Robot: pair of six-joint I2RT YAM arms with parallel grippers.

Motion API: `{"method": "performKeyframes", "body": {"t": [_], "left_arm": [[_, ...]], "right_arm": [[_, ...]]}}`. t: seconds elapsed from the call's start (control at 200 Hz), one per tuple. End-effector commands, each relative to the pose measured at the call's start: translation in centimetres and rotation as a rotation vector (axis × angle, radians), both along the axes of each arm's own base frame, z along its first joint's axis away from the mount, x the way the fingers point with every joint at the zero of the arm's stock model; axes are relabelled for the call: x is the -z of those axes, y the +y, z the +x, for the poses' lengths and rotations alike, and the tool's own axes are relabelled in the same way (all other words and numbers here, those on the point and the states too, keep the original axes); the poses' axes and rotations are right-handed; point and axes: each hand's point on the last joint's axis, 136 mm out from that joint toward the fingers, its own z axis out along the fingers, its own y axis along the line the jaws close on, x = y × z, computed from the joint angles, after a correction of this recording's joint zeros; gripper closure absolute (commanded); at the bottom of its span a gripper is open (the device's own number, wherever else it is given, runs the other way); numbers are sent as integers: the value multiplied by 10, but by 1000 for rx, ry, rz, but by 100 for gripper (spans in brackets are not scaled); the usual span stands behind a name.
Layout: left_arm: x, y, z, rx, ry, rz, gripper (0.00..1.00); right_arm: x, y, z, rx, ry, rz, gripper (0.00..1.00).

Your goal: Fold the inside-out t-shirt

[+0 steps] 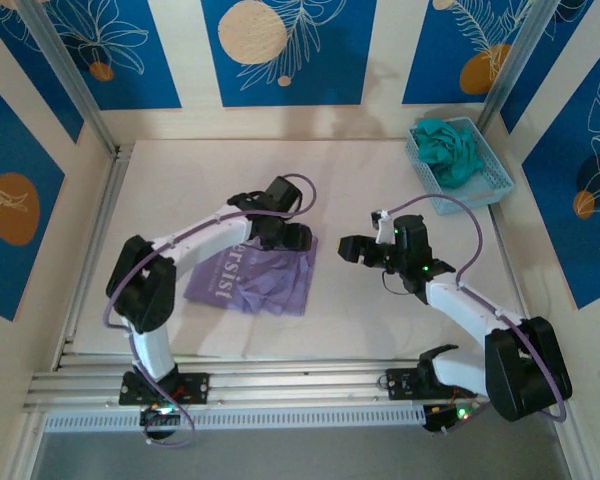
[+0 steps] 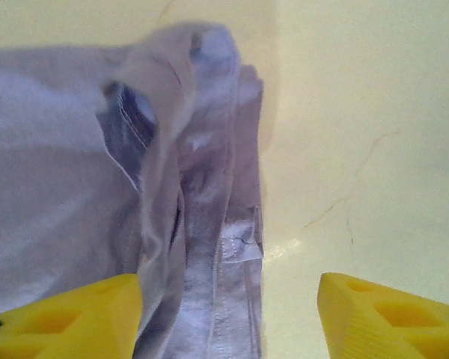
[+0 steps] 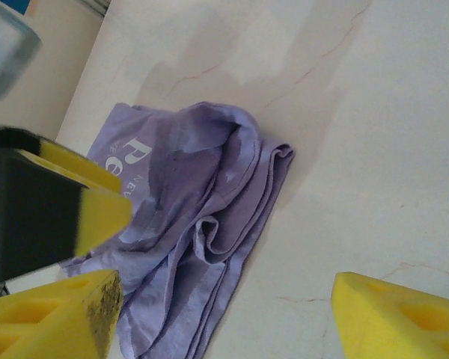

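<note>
Left of centre on the pale table (image 1: 180, 190), the inside-out t-shirt (image 1: 250, 280) lies as a compact, layered lavender bundle, its white print (image 1: 230, 270) facing up at the near-left part.

(a) Top view. The left gripper (image 1: 288, 238) hangs over the far-right corner of the bundle. The right gripper (image 1: 355, 248) is just beside the shirt's right edge, over bare table and apart from the cloth. A blue basket (image 1: 495, 185) holding a teal garment (image 1: 450, 150) stands in the far-right corner, well apart from both arms.

(b) Left wrist view. The left gripper (image 2: 224, 314) has its yellow fingers (image 2: 75, 318) spread wide. The shirt's stacked hems and folds (image 2: 194, 172) run between and beyond them, and no cloth is pinched. The right-hand finger stands over bare table.

(c) Right wrist view. The right gripper (image 3: 224, 314) has its yellow fingers (image 3: 396, 314) equally wide apart, holding nothing. The shirt (image 3: 202, 217) lies ahead and to the left, with rumpled folds at its middle and white lettering (image 3: 138, 153) near its far edge. A black-and-yellow block (image 3: 52, 209) at the left margin is probably a finger of the left gripper, though the crop is too tight to be sure.
</note>
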Motion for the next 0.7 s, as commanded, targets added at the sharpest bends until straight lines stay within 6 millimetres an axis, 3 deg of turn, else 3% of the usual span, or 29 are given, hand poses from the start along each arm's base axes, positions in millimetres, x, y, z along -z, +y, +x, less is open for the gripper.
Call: {"method": "performKeyframes", "body": {"t": [0.0, 0.145, 0.255, 0.365, 0.53, 0.62, 0.695], "left_arm": [[-41, 27, -6, -32, -87, -62, 33], [-5, 84, -41, -131, -30, -35, 30], [20, 98, -61, -140, 6, -36, 26], [40, 115, -73, -173, 28, 5, 23], [56, 96, -82, -165, 65, -138, 21], [54, 75, -81, -137, 60, -240, 22], [44, 54, -82, -91, 39, -303, 24]], "right_arm": [[2, 28, -6, -78, 9, 3, 26], [5, 70, 4, -132, 20, -42, 25], [13, 93, 22, -137, 56, -45, 24], [35, 114, 40, -128, 106, -119, 21], [66, 133, 64, -83, 178, -261, 21], [83, 121, 77, -13, 226, -353, 25], [86, 102, 84, 35, 238, -395, 34]]}}
